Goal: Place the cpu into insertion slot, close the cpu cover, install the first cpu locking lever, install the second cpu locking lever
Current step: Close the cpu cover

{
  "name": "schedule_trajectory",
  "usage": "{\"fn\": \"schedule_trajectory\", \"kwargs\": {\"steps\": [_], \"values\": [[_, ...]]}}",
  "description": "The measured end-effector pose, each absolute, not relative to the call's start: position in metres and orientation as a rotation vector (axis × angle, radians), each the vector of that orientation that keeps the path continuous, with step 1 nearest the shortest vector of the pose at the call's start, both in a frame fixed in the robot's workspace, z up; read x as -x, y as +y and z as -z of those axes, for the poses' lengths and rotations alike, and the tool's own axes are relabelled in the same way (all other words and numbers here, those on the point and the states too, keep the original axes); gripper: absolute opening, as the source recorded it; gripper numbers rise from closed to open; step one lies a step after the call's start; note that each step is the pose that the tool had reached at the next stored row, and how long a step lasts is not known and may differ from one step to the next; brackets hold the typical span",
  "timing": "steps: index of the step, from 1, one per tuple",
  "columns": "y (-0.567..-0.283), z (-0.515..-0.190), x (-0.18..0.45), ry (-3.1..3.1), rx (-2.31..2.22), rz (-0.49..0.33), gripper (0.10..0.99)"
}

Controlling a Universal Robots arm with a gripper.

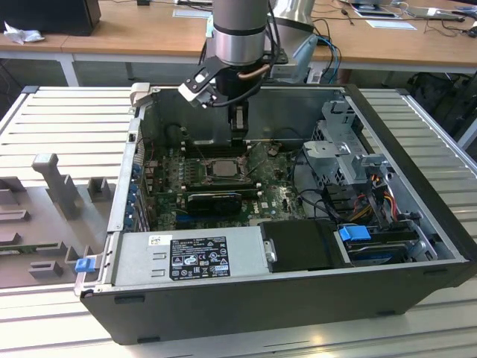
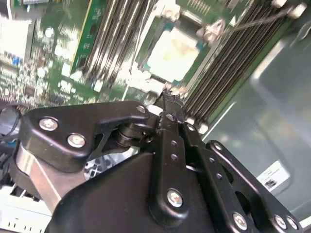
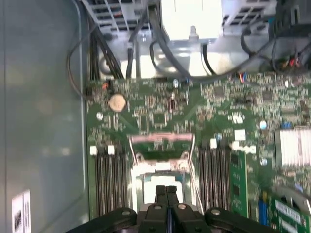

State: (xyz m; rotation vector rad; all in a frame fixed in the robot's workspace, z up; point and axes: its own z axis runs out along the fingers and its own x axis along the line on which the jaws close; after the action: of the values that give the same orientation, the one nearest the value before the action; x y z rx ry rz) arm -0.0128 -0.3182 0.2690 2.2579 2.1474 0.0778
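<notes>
The chip (image 2: 172, 53) is down, lying flat and square inside the socket (image 1: 200, 170) on the green board (image 3: 160, 104), about mid-board inside the open computer case (image 1: 298, 298). The metal cover frame (image 3: 161, 140) looks tipped up at the socket's far edge, not folded over the chip, though I can't be certain of its angle. A thin wire lever (image 2: 252, 22) stands loose beside the socket, next to the memory rails (image 2: 228, 63).

The gripper (image 3: 166, 189) hangs right over the socket. Its jaws are pressed together tip to tip with nothing between them, and the tips sit above the chip's near edge.

Here's the danger as I read it. Those closed tips are a few centimetres above a bare chip. Push down off-centre and it could tilt in its seat and crush the contacts beneath. Catch the frame badly and it could slam shut. A sideways drift could also hook that loose lever or scrape the memory rails.

The case itself rests on the ribbed metal tabletop (image 1: 67, 119).
</notes>
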Motion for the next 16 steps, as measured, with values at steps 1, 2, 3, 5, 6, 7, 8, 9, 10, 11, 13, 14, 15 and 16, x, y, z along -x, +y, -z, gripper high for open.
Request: {"fn": "schedule_trajectory", "kwargs": {"steps": [1, 2, 3, 5, 6, 7, 8, 9, 10, 11, 13, 14, 15, 16], "values": [[-0.318, -0.269, 0.008, 2.148, -2.257, -0.078, 0.106], [-0.318, -0.269, 0.006, 2.150, -2.255, -0.078, 0.106], [-0.318, -0.269, 0.004, 2.154, -2.252, -0.078, 0.106], [-0.318, -0.271, -0.001, 2.157, -2.249, -0.079, 0.106], [-0.318, -0.271, -0.004, 2.157, -2.249, -0.079, 0.106], [-0.318, -0.271, -0.007, 2.158, -2.248, -0.079, 0.106], [-0.318, -0.271, -0.011, 2.160, -2.246, -0.079, 0.106], [-0.318, -0.271, -0.014, 2.163, -2.243, -0.079, 0.106], [-0.318, -0.270, -0.017, 2.167, -2.240, -0.079, 0.106], [-0.318, -0.270, -0.019, 2.168, -2.240, -0.079, 0.106], [-0.318, -0.270, -0.021, 2.168, -2.240, -0.079, 0.106], [-0.318, -0.270, -0.023, 2.167, -2.240, -0.079, 0.106], [-0.318, -0.269, -0.024, 2.168, -2.240, -0.079, 0.106], [-0.318, -0.269, -0.025, 2.168, -2.240, -0.079, 0.106]]}}
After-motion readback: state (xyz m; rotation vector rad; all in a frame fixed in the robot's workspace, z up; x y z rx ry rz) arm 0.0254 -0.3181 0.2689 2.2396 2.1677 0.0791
